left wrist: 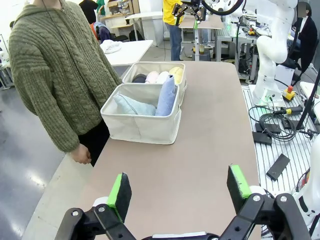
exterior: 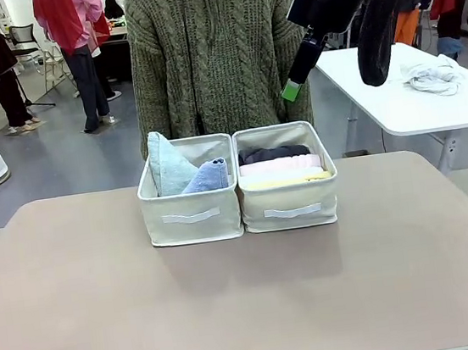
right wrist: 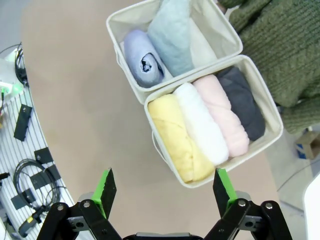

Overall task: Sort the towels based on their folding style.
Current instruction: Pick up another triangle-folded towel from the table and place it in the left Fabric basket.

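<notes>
Towels are seen sorted into two beige bins standing side by side, touching, at the far middle of the table (exterior: 80, 313), just in front of a person in a green knitted sweater (exterior: 210, 50). In the left bin (exterior: 191, 217) a pale blue-grey cone (exterior: 167, 164) and a periwinkle cone (exterior: 207, 177) are packed together; their lower ends are hidden by the bin wall. In the right bin (exterior: 291, 206) four rolls are laid in a row: dark grey (exterior: 272, 153) farthest, then pink (exterior: 280, 165), white (right wrist: 202, 122), and yellow (exterior: 286, 180) nearest; from the front the white one is hard to make out between its neighbours. Broad bare tabletop is left on both sides and in front of the bins. The left gripper (left wrist: 178, 190) is held high over the table's left end, jaws spread wide, nothing between them. The right gripper (right wrist: 163, 186) is held high above the bins, jaws wide apart and empty; in the front view it is largely in sight.
</notes>
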{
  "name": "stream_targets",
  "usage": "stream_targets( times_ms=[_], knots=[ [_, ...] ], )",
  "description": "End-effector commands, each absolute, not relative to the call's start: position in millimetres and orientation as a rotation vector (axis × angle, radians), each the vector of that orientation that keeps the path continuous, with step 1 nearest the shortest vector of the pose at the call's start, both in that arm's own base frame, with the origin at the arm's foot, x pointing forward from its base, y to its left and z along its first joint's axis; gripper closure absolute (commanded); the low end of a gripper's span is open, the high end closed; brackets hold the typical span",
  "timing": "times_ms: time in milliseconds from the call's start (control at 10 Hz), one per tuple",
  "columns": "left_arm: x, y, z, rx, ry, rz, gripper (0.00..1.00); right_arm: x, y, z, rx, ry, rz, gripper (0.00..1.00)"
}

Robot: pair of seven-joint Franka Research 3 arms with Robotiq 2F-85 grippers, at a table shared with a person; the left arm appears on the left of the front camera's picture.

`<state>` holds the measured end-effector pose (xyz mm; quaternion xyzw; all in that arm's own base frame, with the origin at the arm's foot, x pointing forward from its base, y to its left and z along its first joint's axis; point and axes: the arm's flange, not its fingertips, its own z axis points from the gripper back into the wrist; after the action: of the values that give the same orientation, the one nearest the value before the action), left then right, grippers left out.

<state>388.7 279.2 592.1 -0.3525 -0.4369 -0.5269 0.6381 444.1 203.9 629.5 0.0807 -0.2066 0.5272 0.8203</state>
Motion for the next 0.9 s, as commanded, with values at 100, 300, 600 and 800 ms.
stream_targets(
  times_ms=[100, 300, 600, 800],
  knots=[
    [386.4, 278.4, 593.5, -0.803, -0.999, -1.204, 0.0, 448.5, 169.0, 641.2, 0.156, -0.461, 1.014, 0.0],
    [386.4, 278.4, 593.5, -0.803, -0.999, -1.204, 0.0, 443.0, 89.3, 662.8, 0.138, -0.456, 0.916, 0.0],
    [386.4, 278.4, 593.5, -0.803, -0.999, -1.204, 0.0, 416.5, -29.2, 670.1, 0.067, -0.421, 0.601, 0.0],
    [386.4, 278.4, 593.5, -0.803, -0.999, -1.204, 0.0, 403.9, -68.5, 659.0, 0.109, -0.361, 0.503, 0.0]
  ],
)
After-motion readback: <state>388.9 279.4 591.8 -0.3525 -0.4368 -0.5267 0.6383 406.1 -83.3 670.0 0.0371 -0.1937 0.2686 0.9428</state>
